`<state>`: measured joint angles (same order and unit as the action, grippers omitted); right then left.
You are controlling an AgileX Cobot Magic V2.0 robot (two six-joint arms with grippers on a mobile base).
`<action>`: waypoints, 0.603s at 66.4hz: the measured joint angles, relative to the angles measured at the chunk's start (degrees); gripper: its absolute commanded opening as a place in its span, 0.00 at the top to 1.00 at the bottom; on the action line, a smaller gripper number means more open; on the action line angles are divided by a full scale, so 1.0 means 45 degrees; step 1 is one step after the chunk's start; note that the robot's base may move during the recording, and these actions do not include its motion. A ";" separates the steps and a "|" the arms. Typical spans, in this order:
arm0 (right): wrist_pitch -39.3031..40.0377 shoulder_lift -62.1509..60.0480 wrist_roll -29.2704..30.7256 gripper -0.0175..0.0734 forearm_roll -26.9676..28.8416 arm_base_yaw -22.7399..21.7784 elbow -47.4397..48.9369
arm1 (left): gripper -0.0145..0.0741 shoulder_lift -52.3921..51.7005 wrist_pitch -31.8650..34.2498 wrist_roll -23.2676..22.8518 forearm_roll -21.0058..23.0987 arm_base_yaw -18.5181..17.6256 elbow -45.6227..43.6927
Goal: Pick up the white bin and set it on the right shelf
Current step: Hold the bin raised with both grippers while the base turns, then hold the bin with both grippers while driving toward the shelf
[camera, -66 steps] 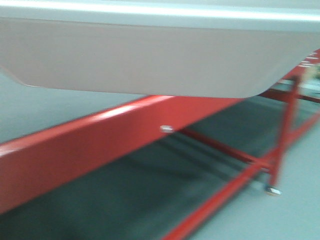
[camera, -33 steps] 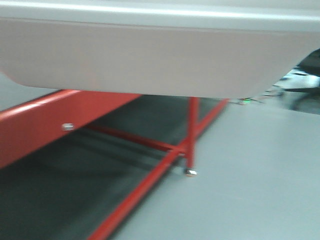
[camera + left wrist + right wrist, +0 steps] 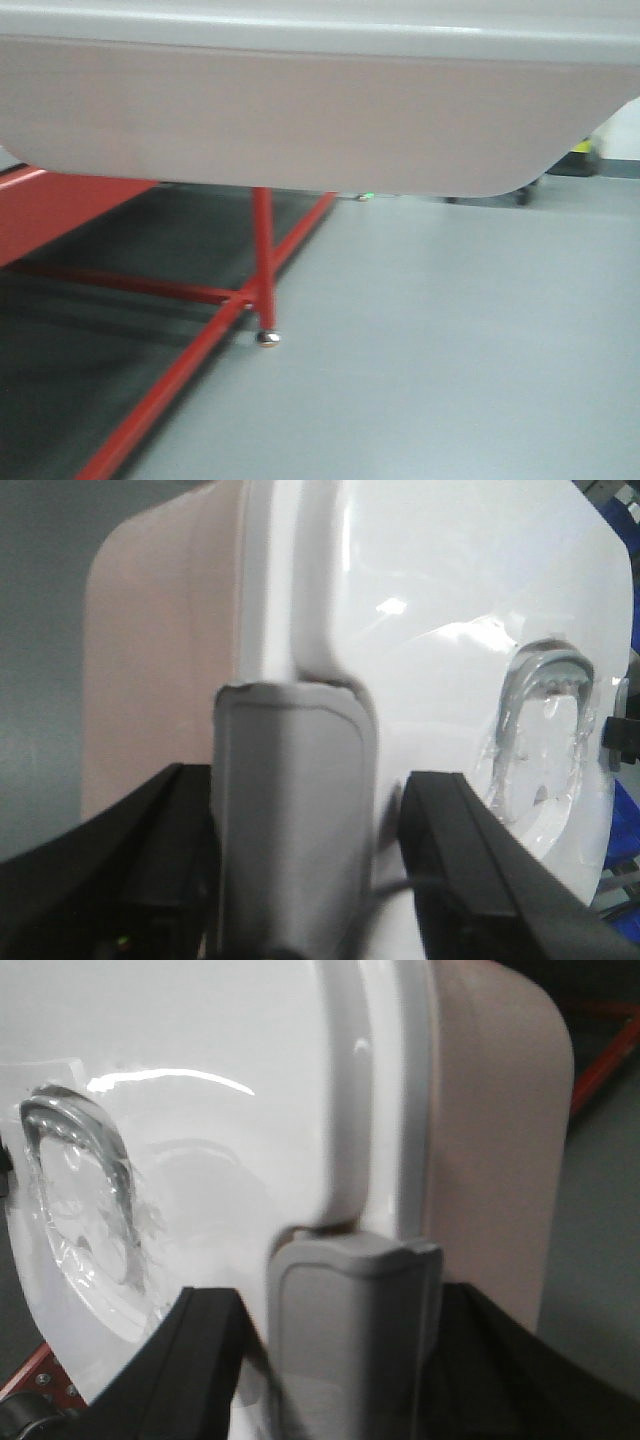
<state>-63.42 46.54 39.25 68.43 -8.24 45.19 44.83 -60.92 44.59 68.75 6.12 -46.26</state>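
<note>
The front view shows the surroundings: the white bin (image 3: 300, 120) fills its upper band from 9 to 3 o'clock, hanging clear above the grey floor (image 3: 450, 330). A blurred red rack (image 3: 262, 260) is cut off at 7 o'clock. The wrist views show the grips. The left gripper (image 3: 295, 890) pinches the bin's grey latch (image 3: 290, 780) at 6 o'clock, with the glossy lid (image 3: 450, 580) toward 1 o'clock. The right gripper (image 3: 350, 1390) clamps the opposite latch (image 3: 350, 1300) likewise. The black fingers (image 3: 470, 870) are cropped below.
</note>
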 measured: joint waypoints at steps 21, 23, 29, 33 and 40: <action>0.0000 -0.0018 0.0000 0.41 0.0000 0.0000 0.0000 | 0.56 0.0000 0.0000 0.0000 0.0000 0.0000 0.0000; 0.0000 -0.0018 0.0000 0.41 0.0000 0.0000 0.0000 | 0.56 0.0000 0.0000 0.0000 0.0000 0.0000 0.0000; 0.0000 -0.0018 0.0000 0.41 0.0000 0.0000 0.0000 | 0.56 0.0000 0.0000 0.0000 0.0000 0.0000 0.0000; 0.0000 -0.0018 0.0000 0.41 0.0000 0.0000 0.0000 | 0.56 0.0000 0.0000 0.0000 0.0000 0.0000 0.0000; 0.0000 -0.0018 0.0000 0.41 0.0000 0.0000 0.0000 | 0.56 0.0000 0.0000 0.0000 0.0000 0.0000 0.0000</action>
<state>-63.42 46.45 39.25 68.43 -8.24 45.19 44.83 -60.92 44.59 68.75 6.12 -46.26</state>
